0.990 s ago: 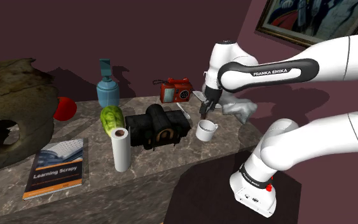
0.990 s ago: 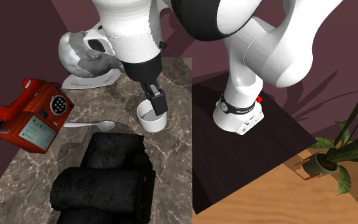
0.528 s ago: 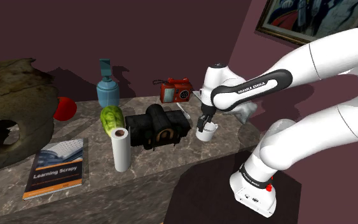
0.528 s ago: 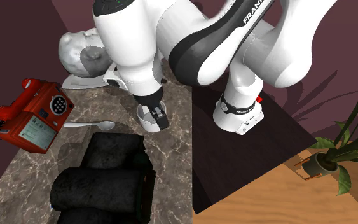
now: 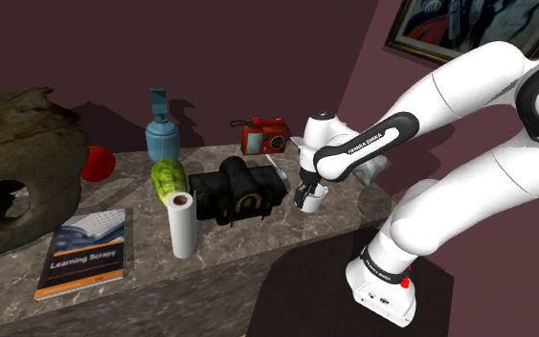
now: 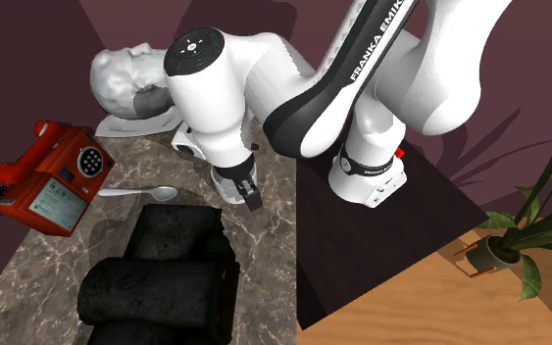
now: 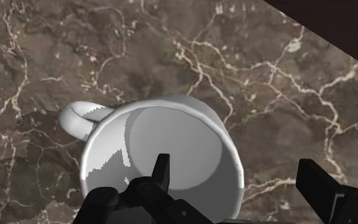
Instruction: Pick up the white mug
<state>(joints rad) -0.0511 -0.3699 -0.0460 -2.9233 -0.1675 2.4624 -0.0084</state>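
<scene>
The white mug (image 7: 171, 146) stands upright on the marbled tabletop (image 7: 44, 51), its mouth facing straight up at the fingers (image 7: 327, 191), which point down along the mug's own axis. They are spread apart and grasp nothing. One reaches into the mouth of the mug and the other hangs outside its wall, so a stretch of rim and wall lies in the gap between them. Whether either finger touches that wall I cannot tell.

The handle (image 7: 75, 121) juts out on the side away from the outer finger, beyond the inner one, and so lies clear of the line along which the fingers would close.

By my judgement the approach is done and the next move is a plain pinch on the wall, then a lift. Such a pinch takes the mug off-centre, with the bowl and handle hanging to one side of the fingers, so the mug may tip or swing as it leaves the tabletop unless the squeeze is firm.

In the shoulder view a bulky black object (image 5: 235, 190) lies just beside the fingers, with a red telephone (image 5: 266, 137) further off behind them. A spoon (image 6: 141, 193) lies near them in the second exterior view.
</scene>
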